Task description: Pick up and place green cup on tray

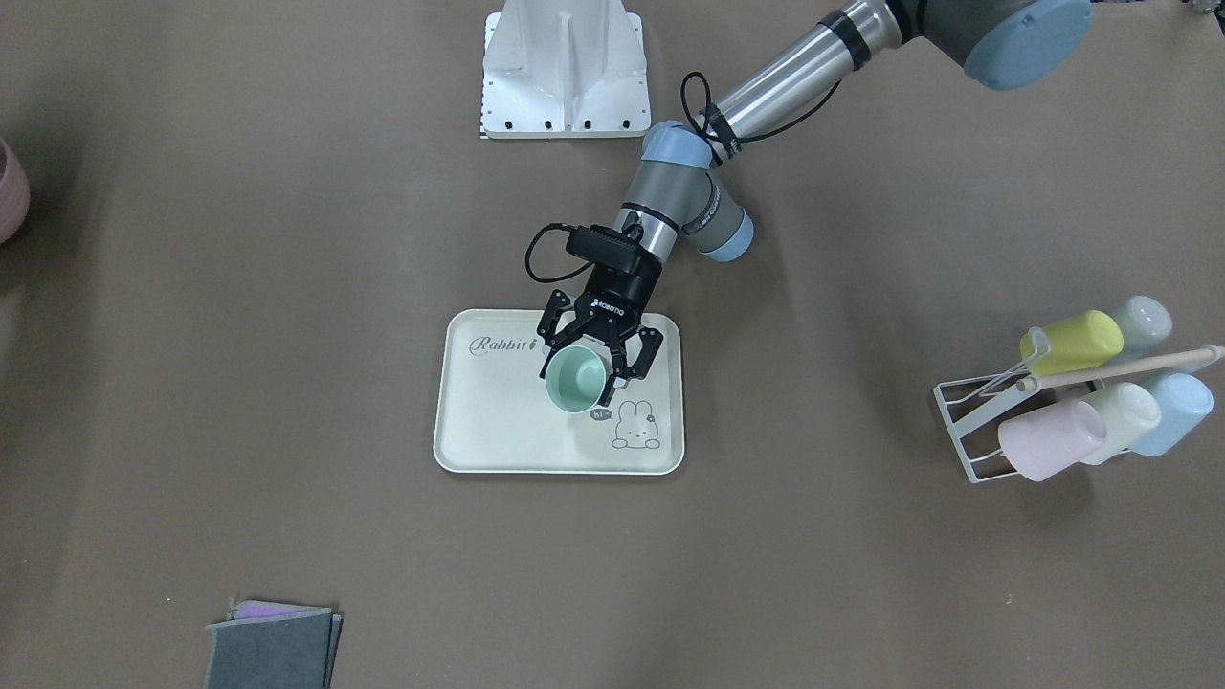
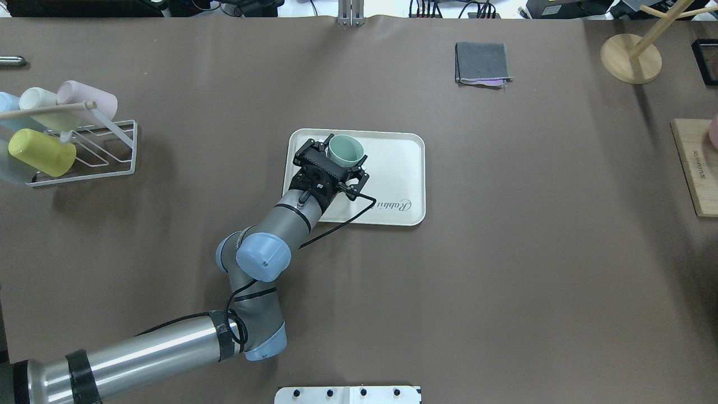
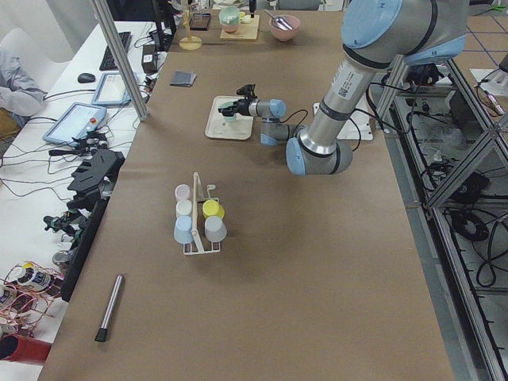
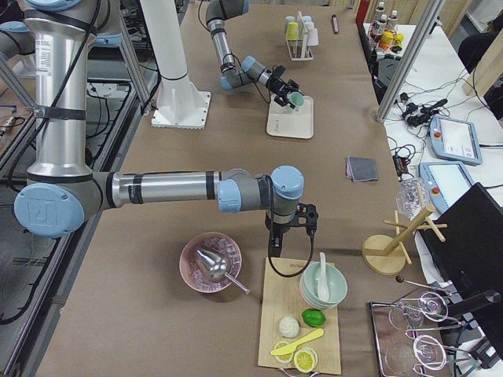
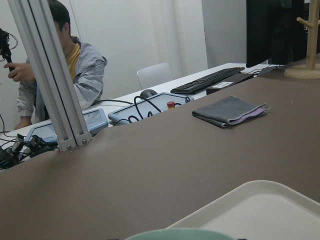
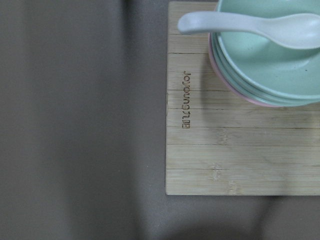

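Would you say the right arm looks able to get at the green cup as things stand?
Probably not easily: the green cup is gripped in the left pincer above the tray, while the right pincer hangs far off by the wooden board.

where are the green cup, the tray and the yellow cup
green cup (image 1: 577,380), exterior front-facing view, its mint inside
tray (image 1: 498,426), exterior front-facing view, bare floor near its corner
yellow cup (image 1: 1074,343), exterior front-facing view, its side wall
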